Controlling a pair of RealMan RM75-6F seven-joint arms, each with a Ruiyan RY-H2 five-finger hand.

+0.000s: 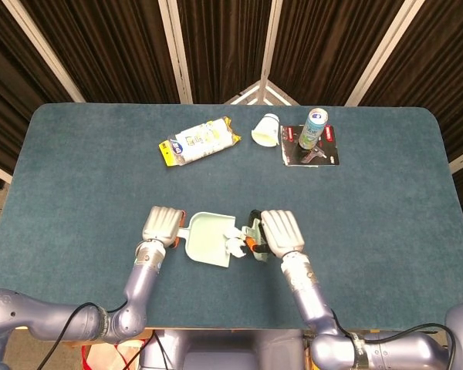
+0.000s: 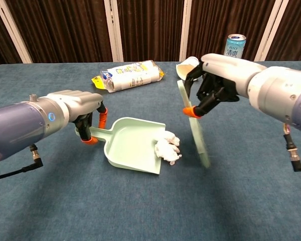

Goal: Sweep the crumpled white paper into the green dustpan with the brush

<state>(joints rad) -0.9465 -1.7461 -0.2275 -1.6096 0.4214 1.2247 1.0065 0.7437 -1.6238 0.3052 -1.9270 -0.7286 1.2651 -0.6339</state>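
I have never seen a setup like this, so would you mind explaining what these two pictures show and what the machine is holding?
This is a two-armed robot with human-like hands, working at a blue-covered table. One picture looks straight down from a camera on its head; the other looks forward from its chest.

The left hand holds the handle of a pale green plastic dustpan. The right hand holds a pale green brush, standing nearly upright with its bristle end at the table. A crumpled white paper lies at the dustpan's open edge, between pan and brush.

Farther back lie a white packet with yellow ends, a tipped-over white paper cup and a tall drinks can standing on a dark card.
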